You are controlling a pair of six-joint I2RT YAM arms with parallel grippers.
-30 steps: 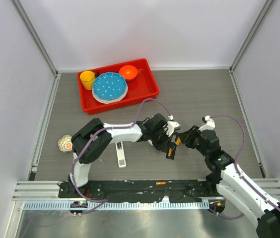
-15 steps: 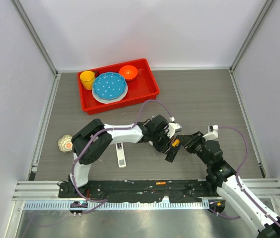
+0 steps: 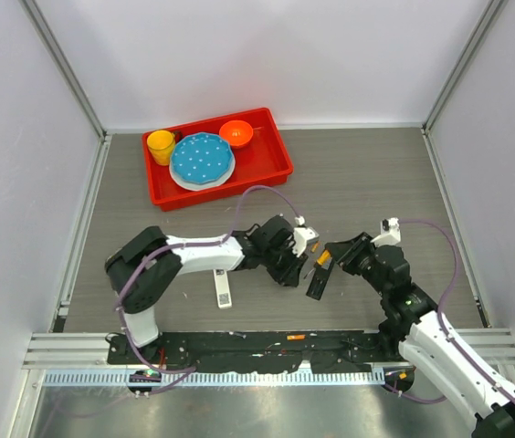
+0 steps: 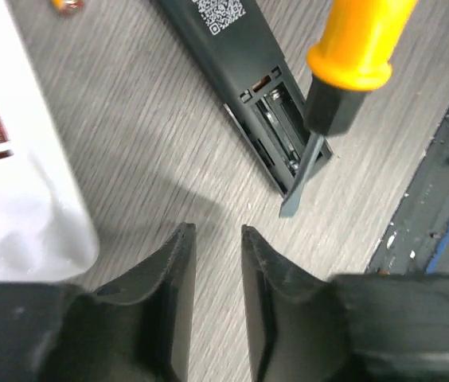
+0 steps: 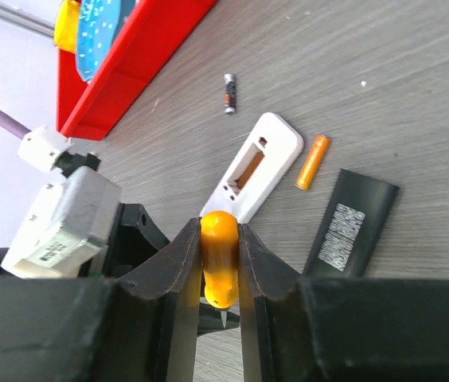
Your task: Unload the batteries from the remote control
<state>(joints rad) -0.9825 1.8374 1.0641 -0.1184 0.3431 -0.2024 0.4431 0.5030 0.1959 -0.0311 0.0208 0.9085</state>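
**benchnoob:** What are the two end effectors up to? Start closest to the arms.

**tinker_dan:** The right end effector (image 5: pixel 219 230) is clamped tight on the orange handle of a screwdriver (image 4: pixel 357 40). The left end effector (image 4: pixel 212 239) is close by. Its jaws are only a narrow gap apart with nothing between them, just bare bench (image 3: pixel 376 173) underneath.

**benchnoob:** And the remote?

**tinker_dan:** The black remote (image 4: pixel 236 48) lies flat on the bench right by both of them, back side up with a QR sticker showing. Its battery slot (image 4: pixel 276 119) is uncovered at one end, and the screwdriver's dark tip is in the air beside it. There's something greyish in there, but I honestly can't tell if it's a cell or just the contacts.

**benchnoob:** Any batteries out?

**tinker_dan:** Yep, two are loose on the bench past the black remote. An orange battery (image 5: pixel 312 161) sits just beside a white remote (image 5: pixel 260 159), whose slot is open too. A dark battery (image 5: pixel 229 93) lies further off, toward the red tray (image 3: pixel 267 157) at the back. The tray holds a blue plate (image 3: pixel 201 160), a yellow cup (image 3: pixel 160 146) and an orange bowl (image 3: pixel 236 133).
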